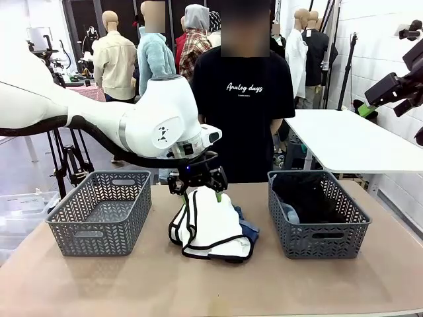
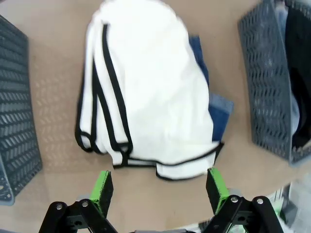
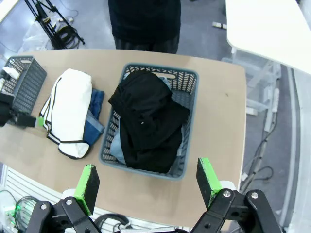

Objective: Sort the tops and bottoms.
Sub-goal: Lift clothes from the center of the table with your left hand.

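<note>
- My left gripper (image 2: 160, 187) stands wide; the white top (image 2: 150, 92) lies just ahead, probably staged for a pinch.
- Darker denim (image 2: 217, 112) lies under that top.
- My right gripper (image 3: 148, 182), wide, hovers off to the right of the black top (image 3: 146, 121) in its basket (image 3: 190, 77).

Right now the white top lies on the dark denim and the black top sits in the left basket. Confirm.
No: the black top sits in the right basket, as the front view shows. The white top does lie on the dark denim.

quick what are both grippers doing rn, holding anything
Left gripper: open, empty, over the white top.
Right gripper: open, empty, high up, off to the right of the right basket.
</note>
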`<state>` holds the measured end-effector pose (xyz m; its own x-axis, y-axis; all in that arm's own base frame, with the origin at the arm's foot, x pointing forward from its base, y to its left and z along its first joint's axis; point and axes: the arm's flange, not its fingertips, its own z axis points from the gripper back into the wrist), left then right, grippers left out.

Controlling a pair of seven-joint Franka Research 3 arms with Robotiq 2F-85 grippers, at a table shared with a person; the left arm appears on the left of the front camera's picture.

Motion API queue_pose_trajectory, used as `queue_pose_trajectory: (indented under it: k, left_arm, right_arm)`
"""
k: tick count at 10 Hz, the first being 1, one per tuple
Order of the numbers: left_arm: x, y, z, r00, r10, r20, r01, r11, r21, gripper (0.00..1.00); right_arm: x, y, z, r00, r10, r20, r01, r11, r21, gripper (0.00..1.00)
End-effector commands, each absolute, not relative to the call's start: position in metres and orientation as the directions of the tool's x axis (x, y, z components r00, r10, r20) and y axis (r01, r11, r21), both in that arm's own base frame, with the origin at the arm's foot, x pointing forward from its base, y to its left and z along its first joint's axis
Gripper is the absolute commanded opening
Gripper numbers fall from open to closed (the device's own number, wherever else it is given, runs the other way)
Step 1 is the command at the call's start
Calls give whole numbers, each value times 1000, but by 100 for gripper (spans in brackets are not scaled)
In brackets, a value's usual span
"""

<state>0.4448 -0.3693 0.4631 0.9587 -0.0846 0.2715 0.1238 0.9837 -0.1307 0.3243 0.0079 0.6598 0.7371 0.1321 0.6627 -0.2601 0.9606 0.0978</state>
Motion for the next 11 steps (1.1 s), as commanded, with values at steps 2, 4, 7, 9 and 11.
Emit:
queue_pose_trajectory:
  k: [2, 4, 7, 9, 11]
  left_arm:
    - [483, -414, 449, 897, 57, 439, -72, 997, 18, 100]
    - [514, -420, 419, 900, 131, 416, -182, 980, 84, 100]
    - [528, -418, 393, 910, 216, 353, -240, 970, 25, 100]
    - [532, -416, 388, 920, 236, 313, -237, 971, -35, 100]
    - [530, -412, 382, 926, 250, 282, -242, 968, -62, 100]
  right_arm:
    - [324, 8, 659, 738, 133, 662, -260, 961, 97, 100]
    - [324, 8, 659, 738, 133, 662, -260, 961, 97, 100]
    - [324, 8, 659, 738, 133, 662, -260, 961, 97, 100]
    - [324, 8, 659, 738, 133, 662, -260, 961, 97, 100]
    - [324, 8, 659, 738, 133, 662, -260, 961, 97, 100]
